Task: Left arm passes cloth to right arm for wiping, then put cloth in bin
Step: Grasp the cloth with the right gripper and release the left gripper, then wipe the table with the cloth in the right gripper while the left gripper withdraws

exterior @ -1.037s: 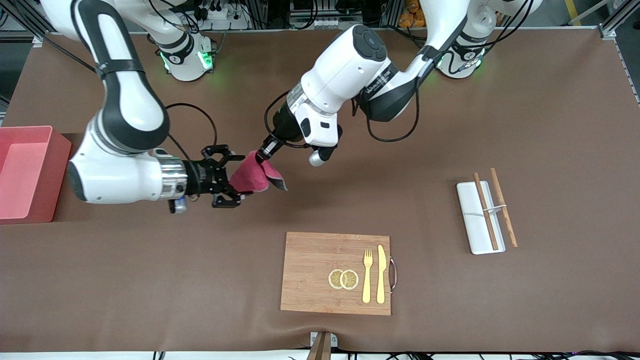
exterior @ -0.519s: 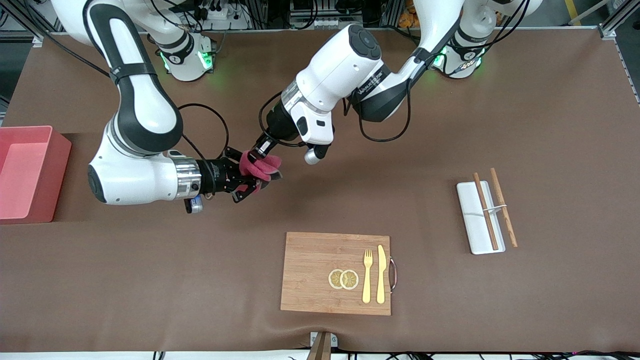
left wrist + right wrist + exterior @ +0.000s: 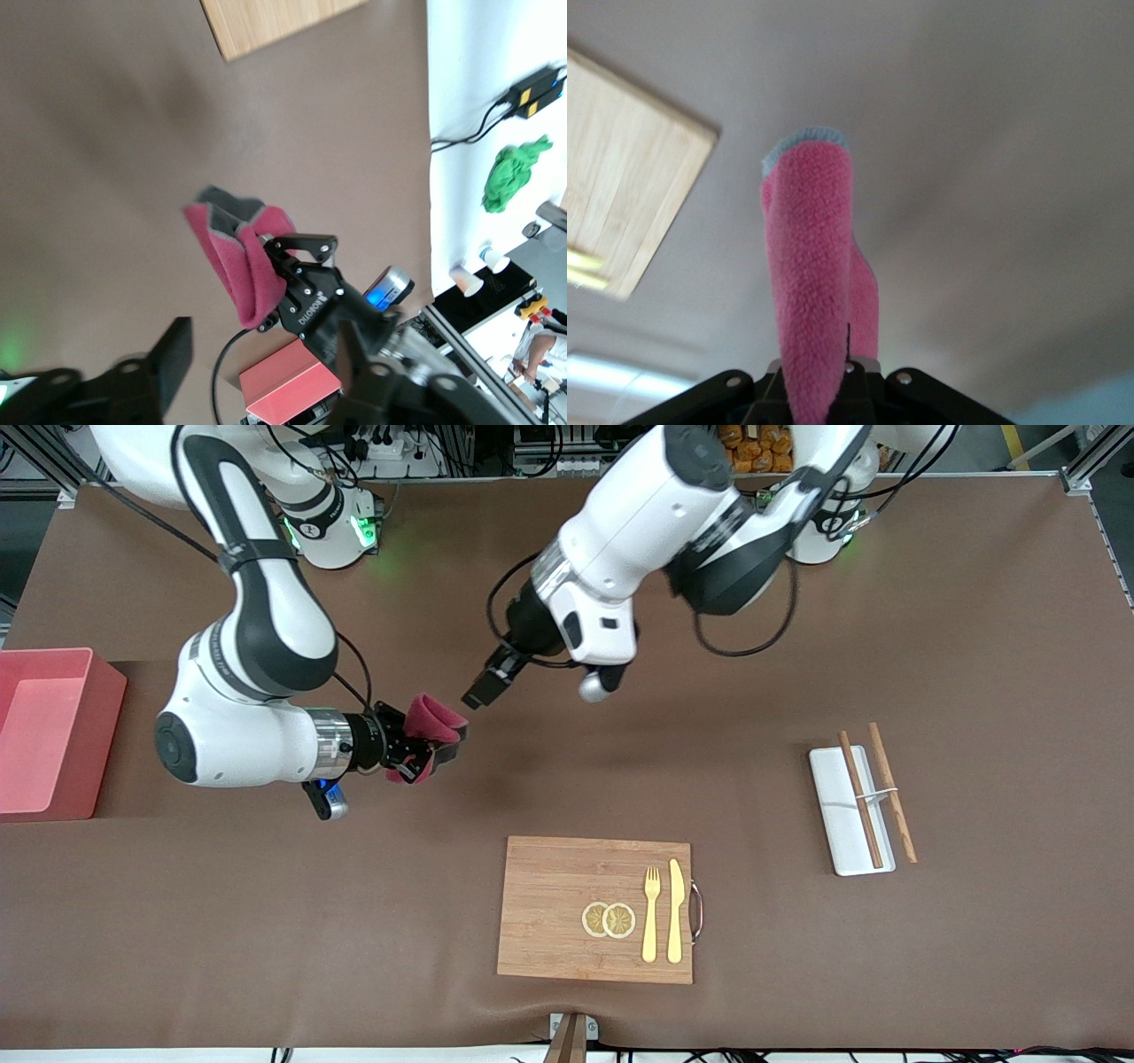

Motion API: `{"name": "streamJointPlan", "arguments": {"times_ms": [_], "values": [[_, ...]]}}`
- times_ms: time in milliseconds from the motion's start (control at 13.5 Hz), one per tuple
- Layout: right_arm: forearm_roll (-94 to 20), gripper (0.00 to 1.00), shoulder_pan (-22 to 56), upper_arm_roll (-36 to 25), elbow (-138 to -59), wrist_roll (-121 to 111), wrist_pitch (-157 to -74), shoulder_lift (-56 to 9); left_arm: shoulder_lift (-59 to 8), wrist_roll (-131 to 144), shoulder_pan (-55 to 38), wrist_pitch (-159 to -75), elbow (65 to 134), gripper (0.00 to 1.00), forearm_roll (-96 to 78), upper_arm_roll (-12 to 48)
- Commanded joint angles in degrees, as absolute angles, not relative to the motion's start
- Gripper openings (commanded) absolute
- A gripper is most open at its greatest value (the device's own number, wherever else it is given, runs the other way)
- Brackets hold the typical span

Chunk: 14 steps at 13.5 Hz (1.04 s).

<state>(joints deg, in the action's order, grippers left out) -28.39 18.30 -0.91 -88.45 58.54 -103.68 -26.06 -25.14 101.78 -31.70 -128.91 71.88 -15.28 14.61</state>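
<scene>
Cloth (image 3: 427,726) handover reads as complete: you will find the magenta rag pinched in the right hand (image 3: 423,749), folded over the fingers and held above bare worktop (image 3: 797,646) between the bin and the wooden board. The left hand (image 3: 479,689) hangs just beside it over the worktop, fingers spread and holding nothing. Wiping is judged not begun, and binning is outstanding; the bin (image 3: 49,731) stands at the right arm's end of the worktop, apparently with nothing in it. Note the cloth's fleecy, napped pile with a grey edge; it drapes limply and should conform to a surface. The bin is smooth, straight-walled salmon plastic. The board (image 3: 558,886) is flat, grained wood and carries a fork, a knife and two lemon slices.
</scene>
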Motion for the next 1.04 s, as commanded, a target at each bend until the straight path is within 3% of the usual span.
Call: {"name": "streamJointPlan", "arguments": {"times_ms": [0, 222, 444, 741, 963], "values": [[-21.01, 0.0, 19.07, -0.79, -88.42, 53.36, -109.14, -28.9, -18.82, 98.37, -26.39, -119.57, 73.74, 1.0, -14.33, 14.5], [-19.78, 0.0, 18.73, -0.88, -90.6, 44.16, -116.69, -34.08, -14.87, 87.14, -20.67, -107.71, 74.18, 1.0, -12.76, 14.41], [-18.9, 0.0, 18.19, -1.14, -99.64, 33.17, -133.72, -35.59, -11.09, 73.88, -16.27, -95.75, 74.7, 1.0, -7.75, 14.5], [-12.58, 0.0, 10.75, -2.55, -100.55, 18.15, -135.53, -36.3, -7.65, 56.39, -8.2, -85.37, 75.06, 1.0, -6.77, 14.5], [-6.17, 0.0, 1.26, -2.81, -100.28, 2.51, -136.14, -36.65, -3.53, 42.4, -1.16, -84.11, 79.52, 1.0, -5.89, 14.68]]}}
